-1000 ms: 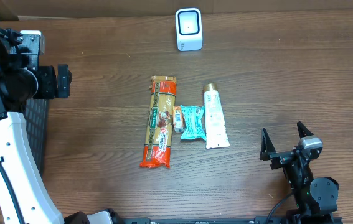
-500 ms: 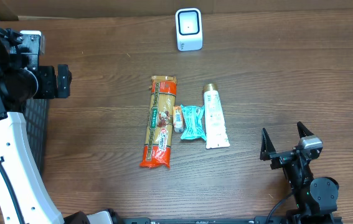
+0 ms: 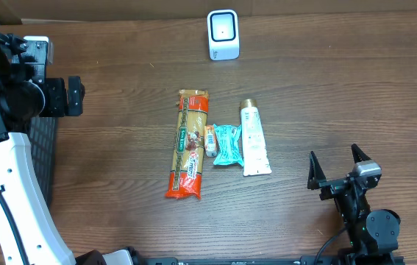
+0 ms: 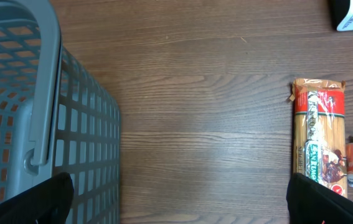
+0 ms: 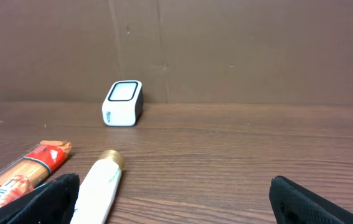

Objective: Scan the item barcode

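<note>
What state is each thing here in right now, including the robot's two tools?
Pasta packet: lying flat, untouched.
White tube: lying flat, cap on.
Teal packet: lying flat between them.
Orange packet: lying flat.
Scanner: upright, nothing held before it.
Basket: upright, at the left.
Left tool: open, empty.
Right tool: open, empty.

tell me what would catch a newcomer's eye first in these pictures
Four items lie side by side in the centre: a long spaghetti packet, a small orange packet, a small teal packet and a white tube. A white scanner stands alone beyond them at the back. A grey basket sits off to the left.
</note>
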Available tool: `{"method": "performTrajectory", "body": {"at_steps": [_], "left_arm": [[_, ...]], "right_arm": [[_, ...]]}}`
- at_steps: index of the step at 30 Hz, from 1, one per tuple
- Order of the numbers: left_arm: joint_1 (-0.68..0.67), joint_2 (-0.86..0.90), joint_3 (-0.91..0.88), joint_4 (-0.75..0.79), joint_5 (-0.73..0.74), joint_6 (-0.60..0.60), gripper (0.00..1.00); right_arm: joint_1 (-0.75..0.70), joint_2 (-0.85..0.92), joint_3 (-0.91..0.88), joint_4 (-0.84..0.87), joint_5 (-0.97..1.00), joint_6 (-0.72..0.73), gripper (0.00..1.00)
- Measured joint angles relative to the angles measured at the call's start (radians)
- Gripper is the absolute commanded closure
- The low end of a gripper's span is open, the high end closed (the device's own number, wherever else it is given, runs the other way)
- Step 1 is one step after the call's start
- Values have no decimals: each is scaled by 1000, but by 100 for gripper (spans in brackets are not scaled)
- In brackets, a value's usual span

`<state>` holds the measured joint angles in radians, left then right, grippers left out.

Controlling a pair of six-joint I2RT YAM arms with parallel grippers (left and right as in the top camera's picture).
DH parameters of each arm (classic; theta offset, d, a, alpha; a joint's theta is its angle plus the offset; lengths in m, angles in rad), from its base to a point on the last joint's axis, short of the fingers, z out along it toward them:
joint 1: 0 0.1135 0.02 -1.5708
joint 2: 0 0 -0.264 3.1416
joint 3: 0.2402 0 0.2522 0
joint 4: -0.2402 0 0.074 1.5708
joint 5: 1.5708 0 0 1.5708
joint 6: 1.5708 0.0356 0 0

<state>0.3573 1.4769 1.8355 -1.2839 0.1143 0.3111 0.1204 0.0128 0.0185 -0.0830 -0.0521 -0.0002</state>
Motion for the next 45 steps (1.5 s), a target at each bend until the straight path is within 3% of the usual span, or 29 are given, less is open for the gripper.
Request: {"method": "performTrajectory", "body": {"at_steps": [15, 27, 35, 45], "left_arm": [[0, 0, 0, 0, 0, 0, 0], [0, 0, 0, -2, 0, 0, 0], [0, 0, 0, -3, 0, 0, 0], [0, 0, 0, -3, 0, 0, 0]], "right_arm": [[0, 0, 13, -59, -9, 1, 0], [0, 82, 238, -205, -82, 17, 0], [0, 204, 291, -210, -183, 27, 0], [0, 487, 447, -254, -319, 31, 0]]}}
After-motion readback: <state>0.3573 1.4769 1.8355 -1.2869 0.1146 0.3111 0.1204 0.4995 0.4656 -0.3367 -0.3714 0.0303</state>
